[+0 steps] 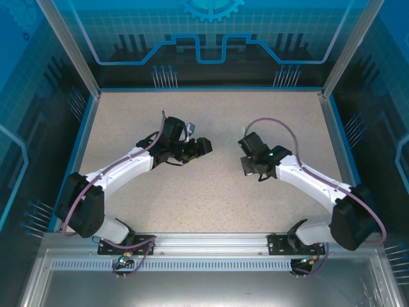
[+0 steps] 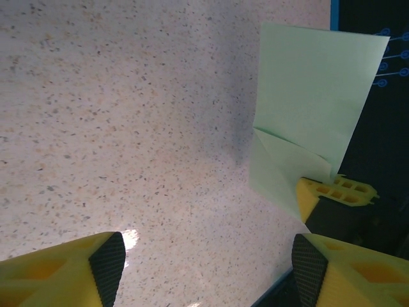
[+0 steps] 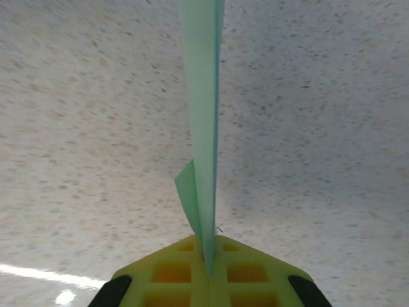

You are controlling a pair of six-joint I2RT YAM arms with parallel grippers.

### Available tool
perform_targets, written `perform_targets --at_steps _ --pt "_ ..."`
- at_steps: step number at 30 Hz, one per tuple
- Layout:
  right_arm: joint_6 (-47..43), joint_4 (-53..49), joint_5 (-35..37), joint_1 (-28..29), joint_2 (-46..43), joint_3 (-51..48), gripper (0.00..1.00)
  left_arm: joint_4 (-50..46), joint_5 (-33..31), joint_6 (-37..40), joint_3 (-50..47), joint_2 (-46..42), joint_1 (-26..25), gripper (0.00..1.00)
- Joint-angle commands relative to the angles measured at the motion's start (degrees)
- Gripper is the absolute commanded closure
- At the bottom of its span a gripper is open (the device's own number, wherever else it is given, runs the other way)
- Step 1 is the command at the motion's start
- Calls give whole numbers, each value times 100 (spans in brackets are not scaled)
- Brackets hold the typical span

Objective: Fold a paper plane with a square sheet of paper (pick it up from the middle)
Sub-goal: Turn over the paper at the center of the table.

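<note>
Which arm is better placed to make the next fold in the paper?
Probably the left: the left gripper is open and empty, facing the flat side of the paper; the right gripper is shut on it.

Speckled beige tabletop (image 1: 217, 198), blue strip (image 1: 211, 89) along far edge; blue printed back panel (image 1: 211, 32) behind; aluminium rail (image 1: 211, 242) at near edge.

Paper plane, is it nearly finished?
Not yet. Done: the green paper is up off the table and has a slanted fold. In hand: the right gripper pinches its edge; the left gripper is open, holding nothing. Left: no pointed nose or wings yet.
</note>
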Motion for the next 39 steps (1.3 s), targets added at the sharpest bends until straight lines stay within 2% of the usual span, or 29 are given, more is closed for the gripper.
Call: perform_targets --at_steps 1,4,9,14,21,27,33,39 --pt "-45 -504 1373 450 438 328 99 -237 -20 191 3 -222 150 27" --pt "176 -837 1806 806 1068 647 98 -249 -39 224 -106 -303 281 27" --pt "700 -1296 1979 1337 1883 1084 95 -351 -55 305 -224 -435 464 26" --pt "1003 -1543 1875 1773 2709 1536 92 -449 -19 374 -302 -553 668 26" --pt "1138 -1568 1515 2140 3301 1975 89 -723 -37 555 -330 -778 951 26" --pt "1133 -1036 640 2229 3244 1906 79 -838 -13 629 -481 -976 1195 26" --pt "1086 -414 -232 2157 3007 1698 74 -892 31 648 -577 -1080 1326 26" --pt "1048 202 -1135 1931 2459 1341 60 -736 153 528 -802 -1040 1326 26"
